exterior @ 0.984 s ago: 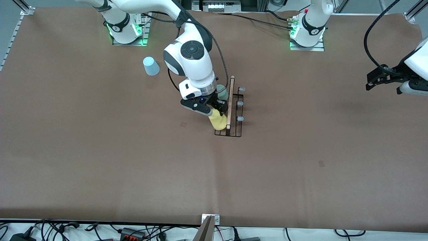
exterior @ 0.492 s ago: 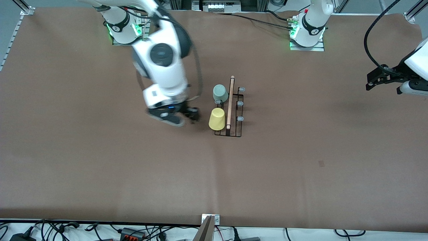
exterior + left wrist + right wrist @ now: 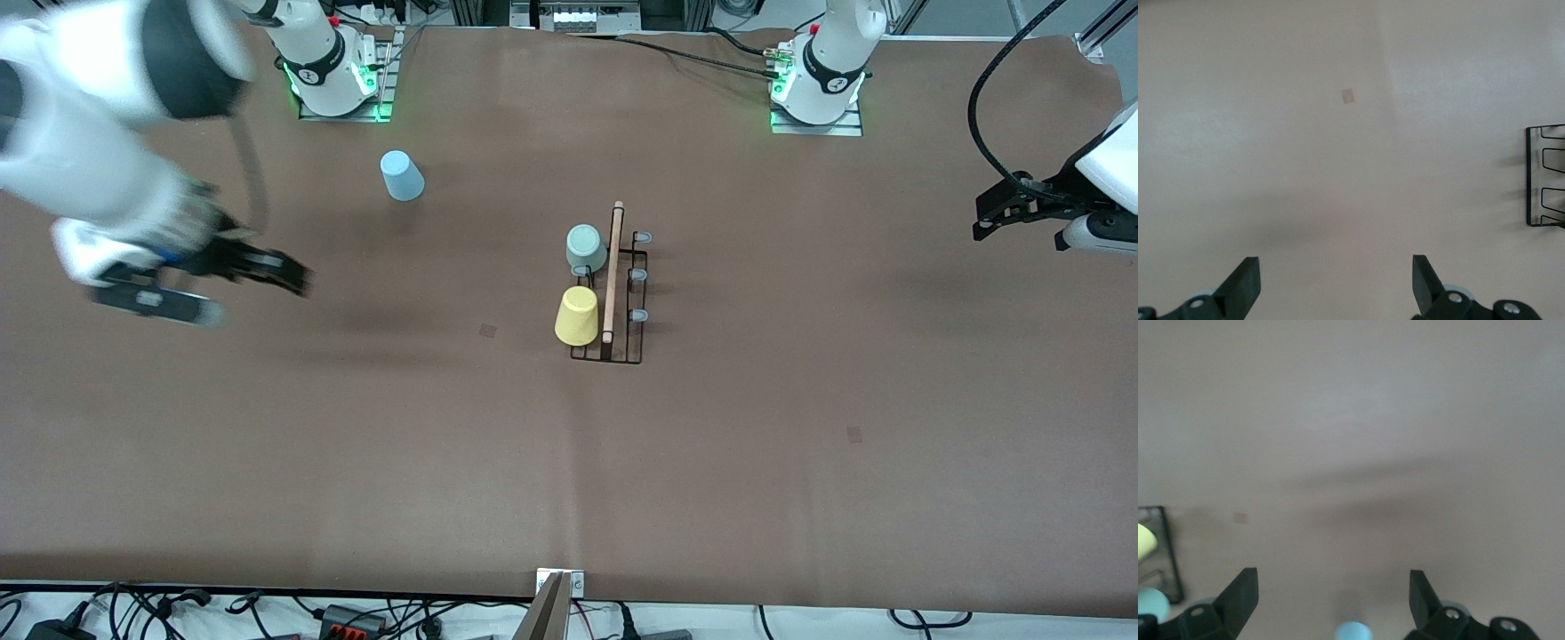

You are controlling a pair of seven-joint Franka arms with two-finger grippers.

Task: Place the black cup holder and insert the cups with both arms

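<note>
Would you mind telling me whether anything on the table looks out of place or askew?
Only the blue cup: it stands apart from the holder, toward the right arm's base, while the green cup and yellow cup sit on prongs, tilted. Nothing is spilled or damaged. Both grippers, left and right, are open over bare table.

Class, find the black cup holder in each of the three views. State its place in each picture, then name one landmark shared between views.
Front view: black cup holder at mid-table, mint and yellow cups on it.
Left wrist view: only its wire base at the picture's edge.
Right wrist view: a base corner at the edge, beside the yellow cup.
Shared landmark: the wire base.
</note>
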